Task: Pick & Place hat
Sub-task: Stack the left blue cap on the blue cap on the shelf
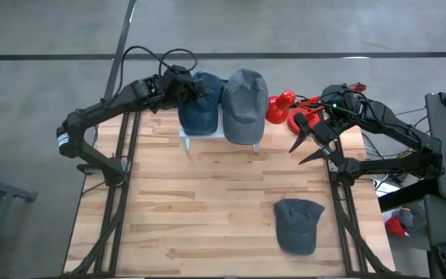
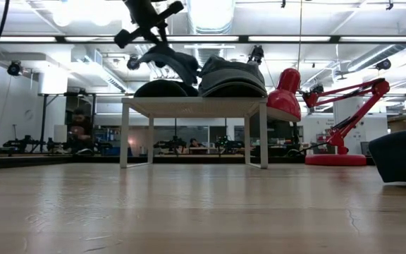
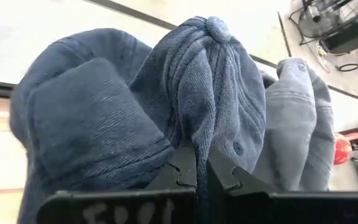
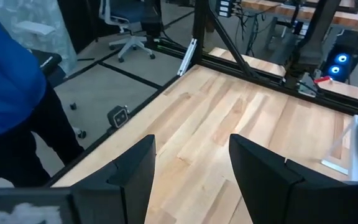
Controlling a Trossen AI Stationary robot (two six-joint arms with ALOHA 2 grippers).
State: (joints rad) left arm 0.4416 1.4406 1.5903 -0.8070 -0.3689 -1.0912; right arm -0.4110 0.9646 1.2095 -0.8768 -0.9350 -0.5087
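L gripper (image 1: 186,87) is clamped shut on the blue hat (image 1: 200,103), pinching a fold of crown fabric just under the top button (clear in the left wrist view). The hat hangs tilted above another dark cap at the left end of the small white stand (image 1: 196,139), at the table's far edge, touching the grey hat (image 1: 244,105) beside it. R gripper (image 1: 310,143) hangs near the right edge w/ fingers apart, holding nothing, just waiting.

Step in hand looks like the lift or the set-down of the blue hat. To do it well: move straight up/down, slow, so the soft crown doesn't drag the grey one off.

Materials: washed denim-like cloth, floppy, seamed panels. A third dark cap (image 1: 298,225) lies on the wood-slat table (image 1: 207,209). Red lamp (image 1: 285,107) behind, glossy, rigid.
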